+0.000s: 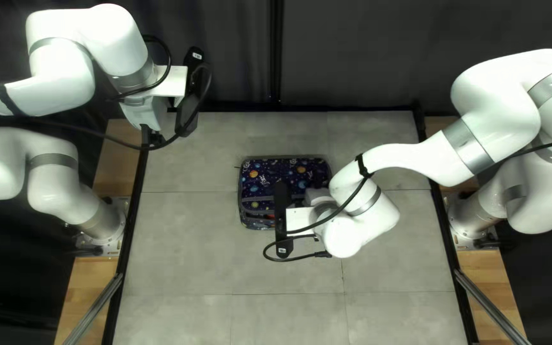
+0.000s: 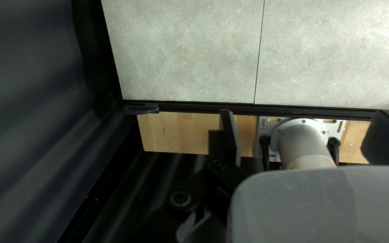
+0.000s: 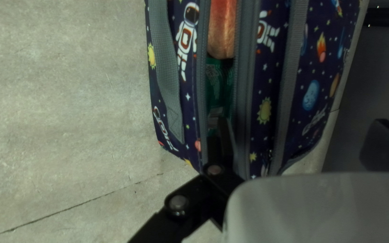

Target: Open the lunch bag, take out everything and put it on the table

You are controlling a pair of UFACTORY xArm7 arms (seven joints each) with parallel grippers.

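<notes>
Lunch bag (image 1: 278, 175) lies at the middle of the table (image 1: 185, 239), zip gaping over something orange (image 3: 221, 30) and a green packet (image 3: 218, 84). Right gripper (image 3: 302, 138) spreads its fingers, one in that gap; left gripper (image 2: 306, 131) hangs spread and empty above the table's edge.

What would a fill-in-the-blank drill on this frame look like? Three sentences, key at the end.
1. The right gripper is open, with one finger at the lunch bag's ____ gap.
2. Through that gap show an orange thing and, nearer the finger, a ____ packet.
3. The left gripper is open and holds ____.

Missing words: zipper; green; nothing.
</notes>
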